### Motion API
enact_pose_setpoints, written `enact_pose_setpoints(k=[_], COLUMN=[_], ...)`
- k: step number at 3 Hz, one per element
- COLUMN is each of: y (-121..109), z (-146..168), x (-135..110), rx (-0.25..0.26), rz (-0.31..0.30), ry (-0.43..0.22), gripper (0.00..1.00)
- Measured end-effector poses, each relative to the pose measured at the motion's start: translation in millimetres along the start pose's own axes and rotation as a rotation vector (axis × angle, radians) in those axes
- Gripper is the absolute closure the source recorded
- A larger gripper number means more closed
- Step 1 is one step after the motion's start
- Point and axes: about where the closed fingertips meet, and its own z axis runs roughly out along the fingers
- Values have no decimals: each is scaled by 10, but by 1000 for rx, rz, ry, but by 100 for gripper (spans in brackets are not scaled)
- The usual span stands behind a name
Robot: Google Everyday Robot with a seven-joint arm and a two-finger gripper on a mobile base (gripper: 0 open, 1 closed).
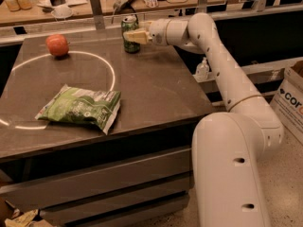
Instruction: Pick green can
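A dark desk [156, 84] fills the left and middle of the view, seen from above and in front. A thin white ring [112, 74] is marked on its top.

The can [130, 47], dark green with a silver rim, stands upright at the far edge of the desk, just outside the ring. The claw [134, 36] is at the can's right side, about halfway up it, and its pale tip overlaps the can. Whether the claw is closed on the can or only touching it cannot be told from this view.

The white arm [215, 60] reaches in from the right. It rises from a bulky white base [232, 174] beside the desk's near right corner and stretches level over the far edge to the can.

A red apple [57, 45] sits on the ring at the far left, well apart from the can. A flat green-and-white bag [80, 108] lies near the front left, its far right corner across the ring.

Behind the desk runs a wooden bench [71, 13] covered in clutter. A small clear bottle [202, 70] stands below the arm, and a cardboard box [291, 98] sits at the right edge.
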Motion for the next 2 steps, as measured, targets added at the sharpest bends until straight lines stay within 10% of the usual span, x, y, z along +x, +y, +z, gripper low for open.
enact_pose_setpoints(k=[2], y=[317], z=[-444], x=[-906], rx=[-70], rz=[-80], ry=[-59], gripper=[100])
